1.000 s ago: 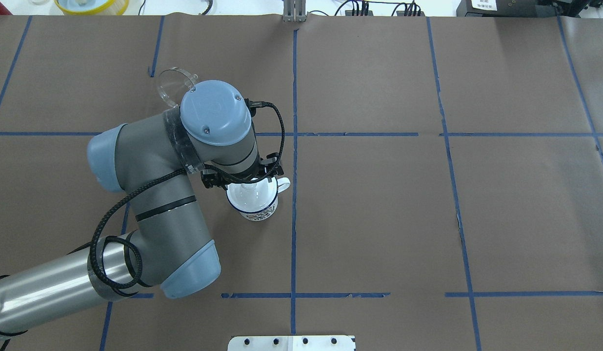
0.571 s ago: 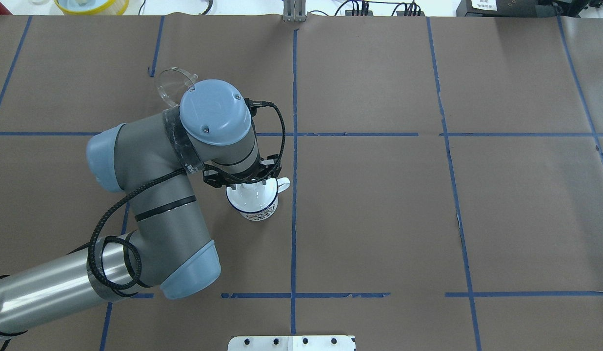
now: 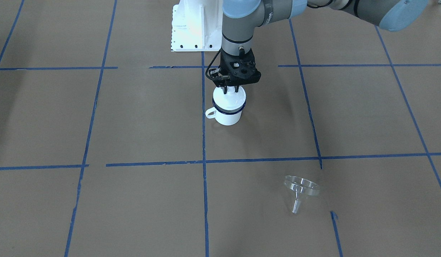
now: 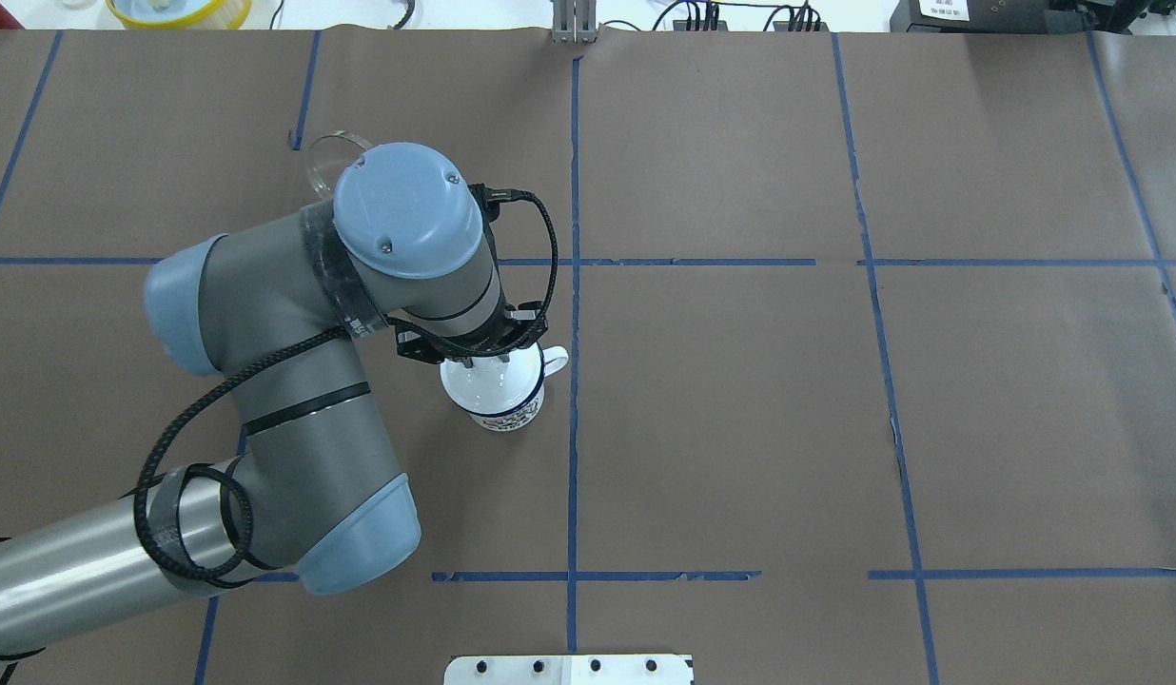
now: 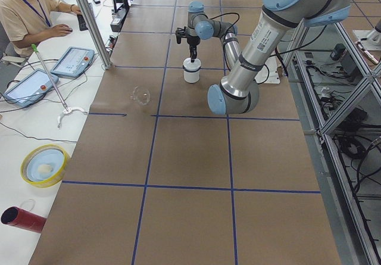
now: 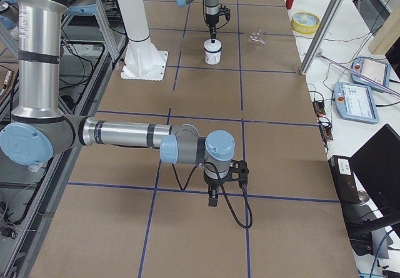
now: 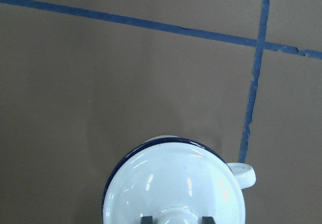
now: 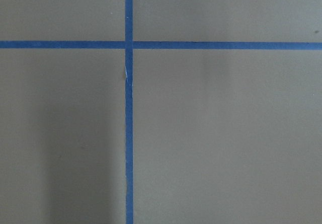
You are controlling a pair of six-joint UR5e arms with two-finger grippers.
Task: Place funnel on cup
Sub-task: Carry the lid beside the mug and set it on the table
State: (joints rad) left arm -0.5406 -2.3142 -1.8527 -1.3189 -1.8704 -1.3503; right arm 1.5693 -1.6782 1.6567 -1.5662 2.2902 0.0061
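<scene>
The cup is a white mug with a dark blue rim, standing upright near the table's middle; it also shows in the overhead view. A white domed lid with a knob covers it. My left gripper points straight down over it, its fingers shut on the lid's knob, as the left wrist view shows. The clear funnel lies on its side on the paper, far from the cup, partly hidden behind my left wrist in the overhead view. My right gripper hovers over bare table; I cannot tell its state.
Brown paper with blue tape lines covers the table. The robot's white base plate stands behind the cup. An operator, tablets and a yellow bowl are beside the table's far edge.
My left arm's wrist and elbow have shifted a little left and up in the overhead view. The cup and funnel stay where they were.
</scene>
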